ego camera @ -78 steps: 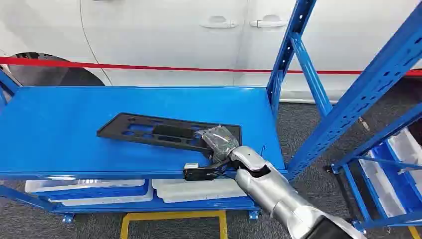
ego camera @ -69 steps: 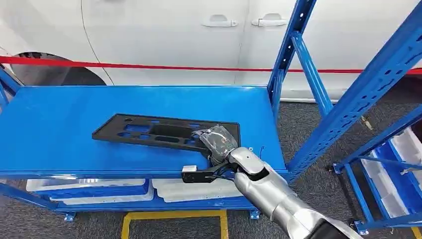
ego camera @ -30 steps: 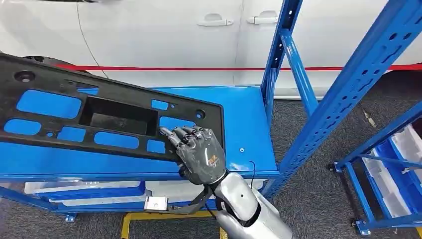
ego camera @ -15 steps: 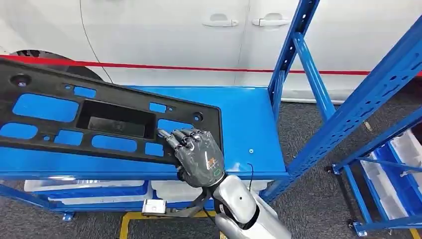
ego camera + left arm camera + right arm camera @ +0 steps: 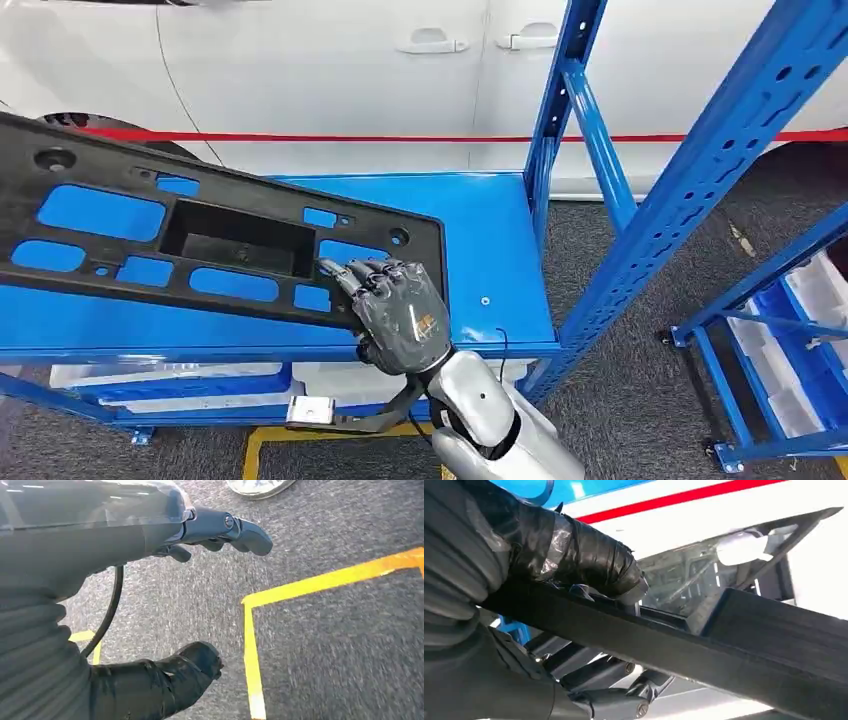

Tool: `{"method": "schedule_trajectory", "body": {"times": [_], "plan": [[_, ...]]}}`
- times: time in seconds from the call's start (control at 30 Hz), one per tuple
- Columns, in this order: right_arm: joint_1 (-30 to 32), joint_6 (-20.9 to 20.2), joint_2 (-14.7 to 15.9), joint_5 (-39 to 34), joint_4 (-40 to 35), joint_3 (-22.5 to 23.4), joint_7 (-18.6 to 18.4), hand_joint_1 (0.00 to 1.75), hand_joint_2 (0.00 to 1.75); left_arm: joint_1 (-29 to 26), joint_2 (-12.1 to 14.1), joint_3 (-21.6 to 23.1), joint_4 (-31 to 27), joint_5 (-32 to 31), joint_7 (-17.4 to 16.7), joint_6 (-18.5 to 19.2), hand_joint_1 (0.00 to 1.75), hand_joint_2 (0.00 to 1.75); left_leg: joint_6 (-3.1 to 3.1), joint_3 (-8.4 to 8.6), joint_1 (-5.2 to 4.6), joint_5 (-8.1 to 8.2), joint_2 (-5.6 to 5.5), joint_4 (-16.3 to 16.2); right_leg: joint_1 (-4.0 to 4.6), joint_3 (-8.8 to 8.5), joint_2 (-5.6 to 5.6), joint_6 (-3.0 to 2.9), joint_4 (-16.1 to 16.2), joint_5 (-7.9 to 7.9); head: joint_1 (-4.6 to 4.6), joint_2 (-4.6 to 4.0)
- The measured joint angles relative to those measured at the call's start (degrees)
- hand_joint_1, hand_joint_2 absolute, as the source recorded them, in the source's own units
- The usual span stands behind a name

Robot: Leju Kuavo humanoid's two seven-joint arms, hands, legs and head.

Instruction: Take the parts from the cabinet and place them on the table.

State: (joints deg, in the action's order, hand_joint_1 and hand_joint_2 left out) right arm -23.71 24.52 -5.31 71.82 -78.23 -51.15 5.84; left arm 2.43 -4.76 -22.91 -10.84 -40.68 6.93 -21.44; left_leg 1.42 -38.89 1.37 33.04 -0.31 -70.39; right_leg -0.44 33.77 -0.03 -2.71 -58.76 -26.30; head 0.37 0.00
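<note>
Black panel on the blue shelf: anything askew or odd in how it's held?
Yes. The black panel is tilted, held by the right hand at one end only, with its long free end reaching out past the picture's left edge over the blue shelf. No damage shows. The left hand hangs over the floor, holding nothing.

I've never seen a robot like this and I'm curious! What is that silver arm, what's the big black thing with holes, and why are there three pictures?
The silver arm belongs to a walking robot. Its right hand grips a long black plastic part, lifted over a blue metal shelf. A white car stands behind the shelf.

The big picture comes from a camera on the robot's head, looking down. The other two come from cameras at its wrists, so they look sideways. The right wrist one shows the thumb and fingers clamping the part's edge. The left wrist one shows the left hand holding nothing, above grey floor with yellow tape.
</note>
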Motion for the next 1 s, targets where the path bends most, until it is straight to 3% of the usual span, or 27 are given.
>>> {"method": "schedule_trajectory", "body": {"times": [0.03, 0.07, 0.13, 0.2, 0.23, 0.27, 0.37, 0.4, 0.43, 0.5, 0.53, 0.57, 0.6, 0.63, 0.7, 0.73, 0.8, 0.87, 0.9, 0.93, 1.0], "plan": [[0.0, 0.0, 0.0, 0.0, 0.2, 0.0, 0.0, 1.75, 1.75, -0.1, 0.0, 0.0, 0.0, 0.0, 0.0, 0.0, 0.00, 1.75, 0.18, -1.96, -0.01, 1.36, 0.00, -4.2, 0.09, 0.06, -0.03, -0.01, 0.0, 0.00, 0.00, 0.00], [0.1, 0.0, 0.0, 0.0, 0.4, 0.0, 0.0, 1.75, 1.75, -0.1, 0.0, 0.0, 0.0, 0.0, 0.0, 0.0, 0.00, 1.75, 0.23, -2.58, 0.00, 1.13, 0.01, -5.6, 0.10, 0.07, -0.02, 0.00, -0.1, 0.00, 0.00, 0.00], [0.1, 0.0, 0.0, 0.0, 0.4, 0.0, -0.2, 1.75, 1.75, -0.1, 0.0, -0.1, 0.0, -0.1, 0.0, -0.1, 0.00, 1.75, 0.23, -0.18, 0.00, -2.69, 0.03, -0.5, 0.08, 0.06, 0.06, 0.01, -0.4, -0.06, 0.00, 0.00], [0.1, 0.0, -0.1, 0.0, 0.4, 0.0, -0.2, 1.75, 1.75, -0.1, 0.0, -0.2, 0.0, -0.2, 0.1, -0.2, 0.00, 1.75, -0.04, 5.05, 0.08, -7.39, 0.09, 10.2, 0.06, 0.04, 0.12, 0.29, -0.8, -0.30, 0.00, 0.00], [0.0, 0.0, -0.1, 0.0, 0.4, 0.0, -0.3, 1.75, 1.75, 0.0, 0.0, -0.3, 0.0, -0.3, 0.1, -0.2, 0.00, 1.75, -0.19, 5.90, -0.33, -6.38, -0.01, 11.7, 0.57, 0.36, 0.13, 0.63, -1.1, -0.47, 0.00, 0.00], [0.0, -0.1, -0.1, 0.0, 0.4, 0.0, -0.3, 1.75, 1.75, 0.0, 0.0, -0.3, 0.0, -0.5, 0.1, -0.3, 0.00, 1.75, -0.76, 5.56, -0.30, -6.73, -0.11, 11.7, 0.53, 0.56, 0.16, 0.89, -1.1, -0.34, 0.11, 0.00], [0.0, -0.1, -0.1, 0.0, 0.5, 0.0, -0.3, 1.75, 1.75, -0.1, -0.1, -0.4, 0.0, -0.9, 0.1, -0.4, 0.00, 1.75, -1.69, 5.43, -0.24, -7.11, -0.07, 12.0, 0.55, 0.46, 0.20, 1.66, -0.9, 0.01, 0.09, 0.00], [0.0, -0.1, -0.1, 0.0, 0.5, 0.0, -0.3, 1.75, 1.75, -0.1, -0.2, -0.4, 0.0, -0.9, 0.0, -0.4, 0.00, 1.75, -2.24, 5.53, 0.07, -7.50, 0.15, 12.4, 0.32, 0.64, 0.24, 1.97, -1.6, -0.80, 0.07, 0.00], [-0.1, -0.2, -0.1, -0.1, 0.5, 0.0, -0.4, 1.75, 1.75, 0.0, -0.3, -0.5, 0.0, -1.1, -0.1, -0.7, 0.00, 1.75, -2.67, 5.41, 0.04, -7.76, 0.16, 12.5, 0.34, 1.42, 0.16, 2.18, -3.4, -2.66, 0.22, 0.00], [-0.2, -0.4, -0.1, -0.1, 0.7, 0.0, -0.4, 1.75, 1.75, 0.0, -0.2, -0.5, 0.0, -1.4, -0.3, -1.3, 0.00, 1.75, -2.97, 4.97, -0.04, -7.98, 0.23, 12.4, 0.14, 4.89, 0.17, 2.55, -11.9, -7.69, 0.20, 0.00], [-0.2, -0.4, -0.1, -0.1, 0.9, 0.0, -0.4, 1.75, 1.75, 0.0, -0.2, -0.6, 0.0, -1.3, -0.5, -1.4, 0.00, 1.75, -3.04, 4.72, -0.10, -8.05, 0.26, 12.3, 0.08, 6.56, 0.16, 2.65, -15.9, -9.36, 0.17, 0.00], [-0.2, -0.5, -0.1, -0.1, 1.1, 0.0, -0.4, 1.75, 1.75, 0.0, -0.2, -0.6, 0.0, -1.5, -0.5, -1.4, 0.00, 1.75, -3.05, 4.42, -0.12, -8.14, 0.26, 12.1, 0.04, 7.46, 0.15, 2.68, -18.5, -9.80, 0.17, 0.00], [-0.2, -0.7, -0.1, -0.1, 1.3, 0.0, -0.4, 1.75, 1.75, -0.1, -0.2, -0.6, 0.0, -1.6, -0.5, -1.4, 0.00, 1.75, -3.05, 4.25, -0.13, -8.16, 0.26, 12.0, 0.04, 6.80, 0.15, 2.62, -17.7, -8.87, 0.22, 0.00], [-0.2, -0.9, -0.1, -0.2, 1.5, 0.0, -0.5, 1.75, 1.75, -0.1, -0.2, -0.6, 0.0, -1.8, -0.5, -1.4, 0.00, 1.75, -2.98, 4.16, -0.15, -8.21, 0.24, 11.8, 0.06, 4.87, 0.15, 2.44, -14.4, -6.84, 0.17, 0.00], [-0.3, -1.0, -0.1, -0.2, 1.6, 0.0, -0.5, 1.75, 1.75, -0.1, -0.3, -0.6, 0.0, -1.9, -0.5, -1.4, 0.00, 1.75, -2.78, 4.15, -0.18, -8.33, 0.16, 11.8, 0.16, -0.79, 0.15, 1.72, -4.3, -2.47, 0.20, 0.00], [-0.5, -1.0, -0.1, -0.2, 1.7, 0.0, -0.5, 1.75, 1.75, -0.1, -0.4, -0.6, 0.0, -2.0, -0.5, -1.4, 0.00, 1.75, -2.49, 4.02, -0.30, -8.49, 0.16, 11.7, 0.37, -2.17, 0.18, 1.39, -1.2, -2.91, 0.20, 0.00], [-0.8, -1.1, -0.2, -0.2, 1.9, 0.1, -0.5, 1.75, 1.75, 0.0, -0.4, -0.6, 0.0, -2.1, -0.5, -1.5, 0.00, 1.75, -1.68, 3.65, -0.49, -8.91, 0.18, 11.7, 0.73, -1.71, 0.17, 1.38, -1.0, -2.24, 0.15, 0.00], [-0.8, -1.1, -0.2, -0.2, 2.2, 0.2, -0.7, 1.75, 1.75, 0.0, -0.5, -0.6, 0.0, -2.1, -0.5, -1.6, 0.00, 1.75, -0.90, 3.67, -0.39, -9.42, 0.21, 12.0, 0.87, -1.52, 0.22, 0.84, -0.8, -1.73, 0.15, 0.00], [-0.8, -1.2, -0.2, -0.2, 2.3, 0.2, -0.7, 1.75, 1.75, 0.0, -0.4, -0.7, 0.0, -2.2, -0.5, -1.6, 0.00, 1.75, -0.64, 3.44, -0.24, -9.01, 0.19, 11.7, 0.12, -1.48, 0.02, 0.48, -0.2, -1.03, 0.20, 0.00], [-0.9, -1.2, -0.2, -0.2, 2.4, 0.2, -0.6, 1.75, 1.75, 0.0, -0.4, -0.7, 0.0, -2.3, -0.5, -1.7, 0.00, 1.75, -0.39, 2.81, -0.20, -7.27, 0.20, 10.4, 0.13, -1.24, -0.07, 0.17, 0.0, -0.65, 0.11, 0.00], [-1.1, -1.2, -0.5, -0.2, 2.5, 0.2, -0.6, 1.75, 1.75, -0.1, -0.4, -0.7, 0.0, -2.5, -0.5, -1.9, 0.00, 1.75, 0.04, -0.12, -0.07, -1.65, 0.20, 2.5, 0.22, -0.32, -0.17, -0.34, 0.0, -0.03, 0.02, 0.00]]}}
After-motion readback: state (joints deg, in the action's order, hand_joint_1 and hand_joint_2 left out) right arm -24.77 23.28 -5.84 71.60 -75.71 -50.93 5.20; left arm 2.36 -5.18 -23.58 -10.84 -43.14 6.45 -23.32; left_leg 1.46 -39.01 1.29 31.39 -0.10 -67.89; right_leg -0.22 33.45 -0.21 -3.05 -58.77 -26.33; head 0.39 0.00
